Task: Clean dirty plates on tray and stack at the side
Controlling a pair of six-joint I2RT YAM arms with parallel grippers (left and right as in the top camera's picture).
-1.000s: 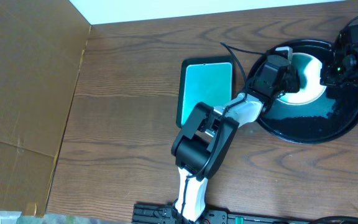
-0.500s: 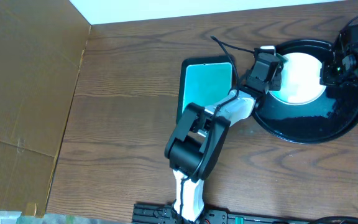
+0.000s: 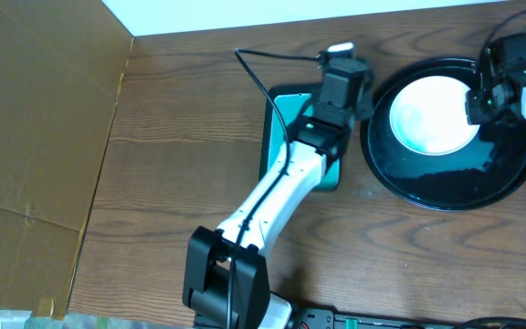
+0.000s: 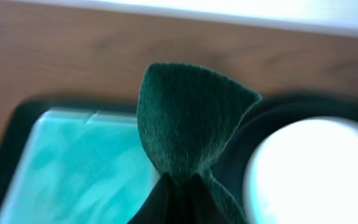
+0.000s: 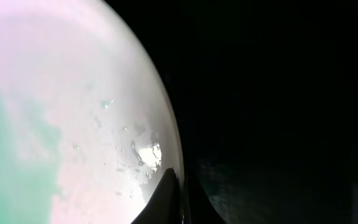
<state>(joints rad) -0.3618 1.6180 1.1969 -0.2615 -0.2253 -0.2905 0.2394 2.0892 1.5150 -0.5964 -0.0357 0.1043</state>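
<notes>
The wooden table (image 3: pixel 172 174) has a wide bare stretch between the cardboard (image 3: pixel 35 119) on its left and the teal dish (image 3: pixel 286 119) near the middle. Its far edge runs just behind the dish and the tray.

The black tray (image 3: pixel 482 183) sits at the right, its raised rim just beside the dish's right edge with only a thin strip of wood between them. The tray's far-right rim reaches almost to the edge of the overhead view.

One white plate (image 3: pixel 427 114) lies on the tray's upper-left part. Wet black floor shows below it and to its right.

The left gripper (image 4: pixel 179 186) hangs over the dish's upper-right corner, clamped on a dark green pad (image 4: pixel 188 118).

The right gripper (image 5: pixel 174 190) has its jaws together, tips at the plate's right rim. Whether they pinch the rim cannot be told.
</notes>
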